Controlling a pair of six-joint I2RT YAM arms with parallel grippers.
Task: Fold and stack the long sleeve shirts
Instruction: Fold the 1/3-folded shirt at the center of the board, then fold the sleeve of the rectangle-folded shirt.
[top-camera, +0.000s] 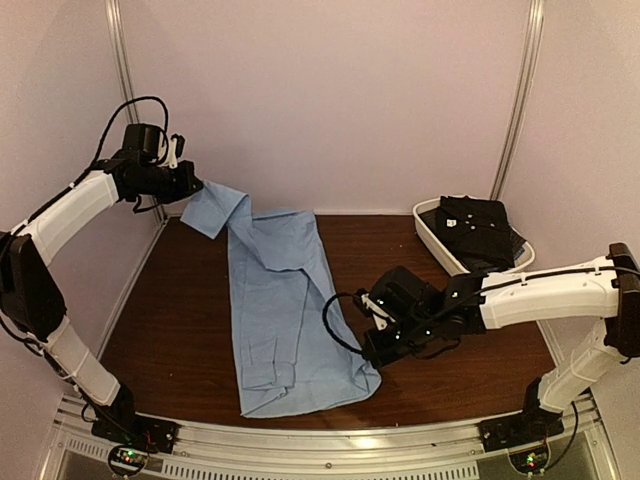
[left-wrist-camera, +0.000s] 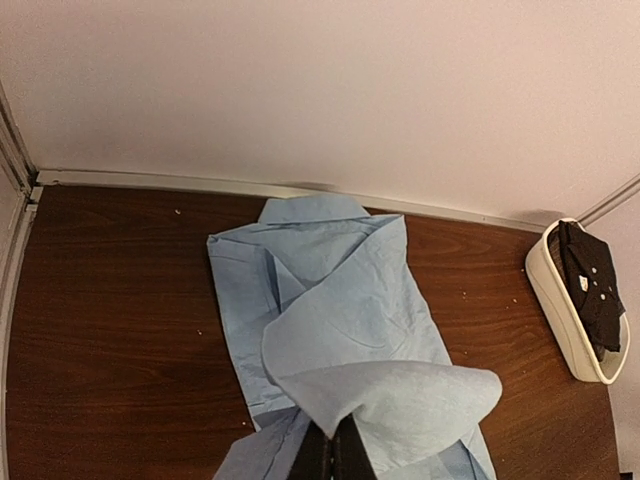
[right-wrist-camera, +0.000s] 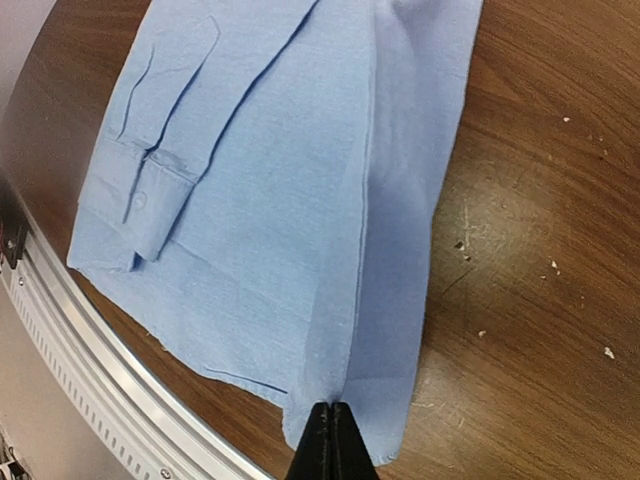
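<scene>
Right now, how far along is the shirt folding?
Done: light blue shirt lies narrowed lengthwise, sleeve folded onto it. In hand: left gripper pinches the raised end of its other sleeve, right gripper its near hem corner. Left: crosswise folds, stacking; a dark garment sits in the white tub.

Left arm (top-camera: 70, 210) bent at the elbow, reaching up to the far left, wrist high. left gripper (top-camera: 193, 186) lifted, jaws closed, pinching a sleeve end of the light blue shirt (top-camera: 280, 300). Right arm (top-camera: 545, 290) stretched low toward centre. right gripper (top-camera: 372, 355) down low on the near side, jaws closed on the shirt's hem corner.
</scene>
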